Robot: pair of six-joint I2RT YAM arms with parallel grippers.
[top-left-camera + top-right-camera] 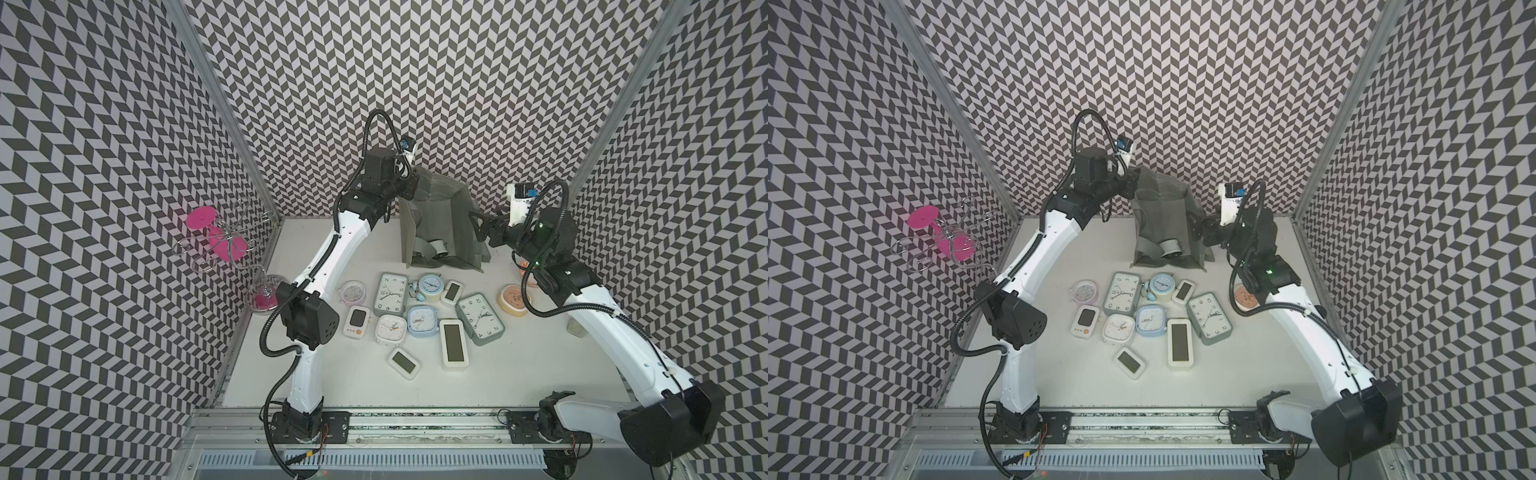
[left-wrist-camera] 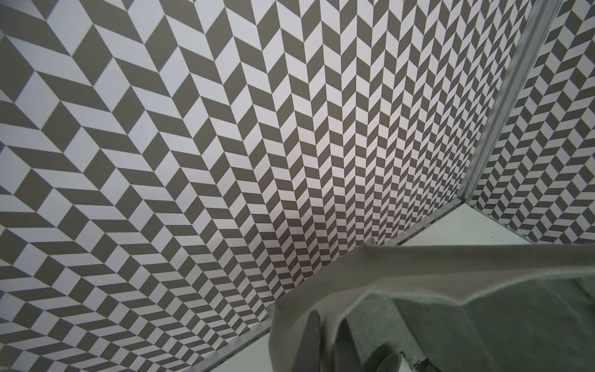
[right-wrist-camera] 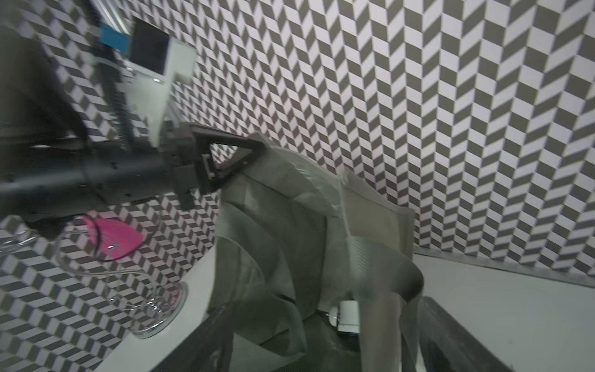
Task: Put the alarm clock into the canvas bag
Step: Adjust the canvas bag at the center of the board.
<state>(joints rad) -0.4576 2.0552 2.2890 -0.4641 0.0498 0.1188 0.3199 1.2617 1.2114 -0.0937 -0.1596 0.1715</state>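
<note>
Bench (image 1: 519,374) far edge: the clock (image 1: 437,249) lies just inside the mouth of the bag (image 1: 444,208), whose rim the left gripper (image 3: 257,150) holds clamped. With jaws wide and empty, the right gripper (image 1: 482,226) sits at the bag's side; snagging cloth there, or a slipped rim, could spill the clock.

Both arms pair glossy white shell links with black joint housings. The left arm (image 1: 328,257) has a ribbed black cable (image 1: 263,336) running along its side, and a black elbow housing (image 1: 316,320) pierced with small round holes. The right arm (image 1: 615,336) has the same cable, plus a green light (image 1: 540,226) glowing on a black joint. A white camera block (image 1: 519,210) with a blue label tops each wrist. Flat black base plates (image 1: 336,428) carry thin red wires. The left gripper (image 3: 254,149) has a dark, triangular open-frame finger.
</note>
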